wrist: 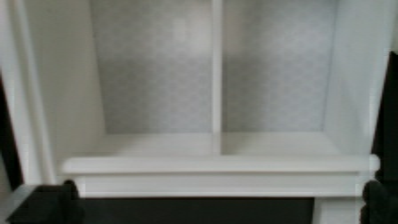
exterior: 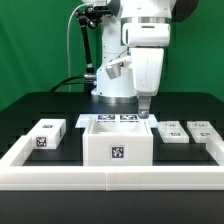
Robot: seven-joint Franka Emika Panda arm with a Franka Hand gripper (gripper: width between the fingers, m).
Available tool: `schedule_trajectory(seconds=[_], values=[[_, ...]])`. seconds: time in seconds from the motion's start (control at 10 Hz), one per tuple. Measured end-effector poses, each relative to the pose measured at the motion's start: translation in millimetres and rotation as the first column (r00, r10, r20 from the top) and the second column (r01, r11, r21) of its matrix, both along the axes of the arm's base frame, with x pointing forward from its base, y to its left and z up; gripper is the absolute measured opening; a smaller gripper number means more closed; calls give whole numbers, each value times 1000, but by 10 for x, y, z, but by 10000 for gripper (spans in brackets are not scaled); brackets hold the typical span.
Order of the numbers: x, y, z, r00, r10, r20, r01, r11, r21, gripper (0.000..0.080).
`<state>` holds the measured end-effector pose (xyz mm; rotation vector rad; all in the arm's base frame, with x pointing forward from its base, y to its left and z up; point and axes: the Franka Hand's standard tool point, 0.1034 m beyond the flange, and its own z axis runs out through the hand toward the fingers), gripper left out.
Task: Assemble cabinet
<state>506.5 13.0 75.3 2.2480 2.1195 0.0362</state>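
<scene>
Gaping pincer [exterior: 146, 117] at cabinet [exterior: 98, 146] rim

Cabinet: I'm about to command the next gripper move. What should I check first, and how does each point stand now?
1. Cabinet sits open side up: ok.
2. Gripper is at the cabinet's far corner on the exterior view's right: ok.
3. Jaws open or shut: cannot tell.
4. Gripper touching the cabinet wall: cannot tell.
5. Both compartments beside the divider look empty in the wrist view: ok.
6. Small tagged block lies apart from the cabinet: ok.
</scene>
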Motion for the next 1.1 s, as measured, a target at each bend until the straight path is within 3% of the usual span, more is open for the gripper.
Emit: schedule_trajectory(seconds=[0.4,0.7,1.1], values=[[-390,-22,-158,999,-4,-39,4,1000,3,797],[-394,-41,-177,999,-3,-41,3,1000,4,797],[-514,-158,-324,998,-27,-65,27,1000,8,797]])
